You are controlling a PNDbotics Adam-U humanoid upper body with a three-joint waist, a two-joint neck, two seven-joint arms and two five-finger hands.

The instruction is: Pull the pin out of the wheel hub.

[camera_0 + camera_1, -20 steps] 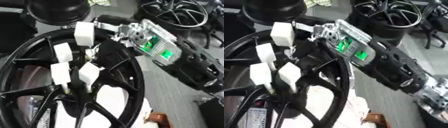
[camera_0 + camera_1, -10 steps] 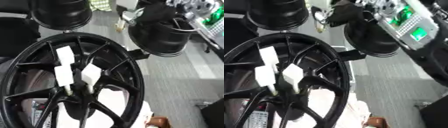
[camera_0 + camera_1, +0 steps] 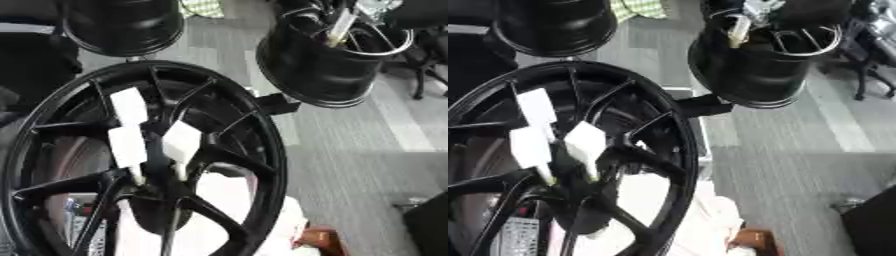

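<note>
Right robot hand [image 3: 767, 9] is seen clamped on pale pin [image 3: 738, 31], carried above black rim [image 3: 750, 75]; a straight release is advised.

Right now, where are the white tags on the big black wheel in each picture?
Left eye view: the white tags sit left of centre, above the hub.
Right eye view: the tags sit further left.
Shared landmark: the black wheel standing upper right in both.

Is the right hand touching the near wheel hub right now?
Apart. In the left eye view the right hand is up at the top edge over the far wheel, well clear of the near wheel hub.
</note>
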